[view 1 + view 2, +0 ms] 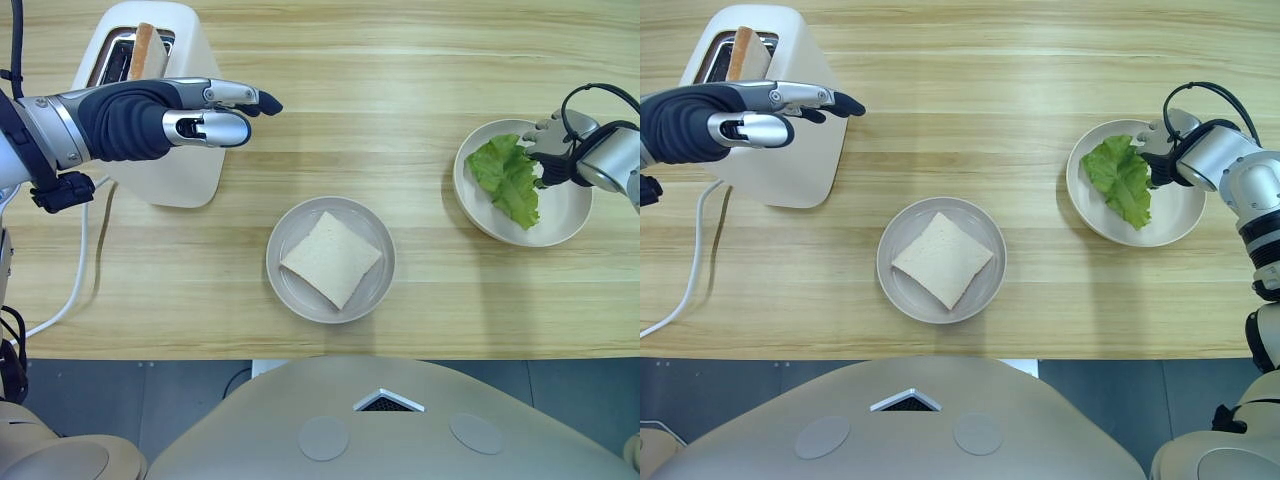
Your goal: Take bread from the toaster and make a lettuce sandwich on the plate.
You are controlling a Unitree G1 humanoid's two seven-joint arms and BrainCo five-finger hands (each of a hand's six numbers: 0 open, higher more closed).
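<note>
A white toaster [170,170] stands at the back left with one slice of bread [148,50] upright in its slot. My left hand [210,112] hovers over the toaster's front, fingers stretched out to the right, open and holding nothing. In the middle, a round beige plate [290,290] carries a flat slice of bread [330,258]. At the right, a green lettuce leaf [508,178] lies in a beige bowl [560,230]. My right hand [556,148] is over that bowl, against the leaf's right edge.
The toaster's white cable [80,270] runs from it down to the table's front left edge. Bare wooden tabletop [420,90] lies between the plate, the bowl and the toaster.
</note>
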